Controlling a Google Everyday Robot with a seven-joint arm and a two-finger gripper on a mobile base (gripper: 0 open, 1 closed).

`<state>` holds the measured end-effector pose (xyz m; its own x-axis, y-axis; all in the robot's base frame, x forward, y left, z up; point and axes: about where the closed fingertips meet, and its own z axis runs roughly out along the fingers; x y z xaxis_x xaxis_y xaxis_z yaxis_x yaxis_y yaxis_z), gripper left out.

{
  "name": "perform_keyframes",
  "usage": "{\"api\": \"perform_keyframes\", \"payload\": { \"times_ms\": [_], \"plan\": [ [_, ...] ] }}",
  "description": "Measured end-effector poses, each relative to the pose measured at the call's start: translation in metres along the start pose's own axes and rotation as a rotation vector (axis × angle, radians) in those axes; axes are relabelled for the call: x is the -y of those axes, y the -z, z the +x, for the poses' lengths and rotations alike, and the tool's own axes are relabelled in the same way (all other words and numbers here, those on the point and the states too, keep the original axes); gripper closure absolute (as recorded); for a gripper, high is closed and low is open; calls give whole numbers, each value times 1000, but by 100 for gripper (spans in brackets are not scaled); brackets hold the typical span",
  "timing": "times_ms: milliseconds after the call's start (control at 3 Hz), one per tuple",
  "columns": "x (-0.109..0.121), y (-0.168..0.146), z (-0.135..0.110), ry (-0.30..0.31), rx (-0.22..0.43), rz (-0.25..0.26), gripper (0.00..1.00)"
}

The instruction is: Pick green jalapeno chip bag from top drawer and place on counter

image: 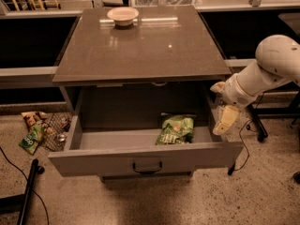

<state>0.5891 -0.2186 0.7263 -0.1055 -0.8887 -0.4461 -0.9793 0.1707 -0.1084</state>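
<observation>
**Figure. Approach phase of the pick, viewed from in front and above.**

The top drawer [140,154] stands pulled open beneath the tabletop [154,46]. The green jalapeno chip bag [176,129] lies crumpled on the drawer floor, right of centre and towards the front, apart from the right wall. The gripper [225,121] hangs outside the drawer, just beside that right wall and about level with its rim. It points downward at the end of the white arm [267,67]. The gripper is fully open, and nothing is seen in it.

**Recommended execution (a judgement).**
- **Entry:** Raise the gripper above the right wall before it travels left, so that the wall is crossed rather than struck. Bring it over the middle of the bag and descend straight down. Stay forward of the tabletop's front edge, which overhangs the rear of the drawer.
- **Grasp:** The foil looks slick and wrinkly, so a bite across a raised fold should hold better than one on a flat face.
- **Lift and placement:** Lift clear of the rim before swinging out. Set the bag on the bare part of the tabletop, well apart from the white bowl [123,16].

The green-and-white packet [31,138] on the floor at left is not the target.
</observation>
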Motion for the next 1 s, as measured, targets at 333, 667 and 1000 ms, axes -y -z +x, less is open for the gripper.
{"api": "perform_keyframes", "payload": {
  "times_ms": [333,667,1000],
  "plan": [
    [6,-18,-2,-9,-6,-21,0],
    [21,-58,-10,-11,4,-41,0],
    [25,-82,-10,-34,-11,-23,0]
  ]
}}
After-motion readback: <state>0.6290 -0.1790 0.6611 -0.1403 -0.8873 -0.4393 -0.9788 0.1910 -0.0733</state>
